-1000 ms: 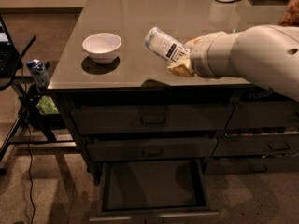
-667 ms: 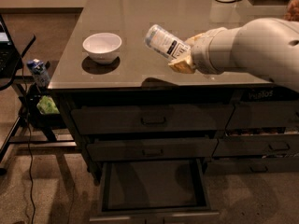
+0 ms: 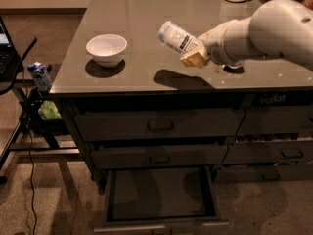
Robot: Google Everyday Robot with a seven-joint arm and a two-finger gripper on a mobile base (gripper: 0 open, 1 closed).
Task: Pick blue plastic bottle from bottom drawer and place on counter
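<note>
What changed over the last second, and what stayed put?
The gripper, shut on the tilted bottle, carried it slightly up and to the right in the picture, further in over the counter. The bottle is held just as before, not yet set down. The bowl has not moved, and the drawer is open as before, with nothing in it.
</note>
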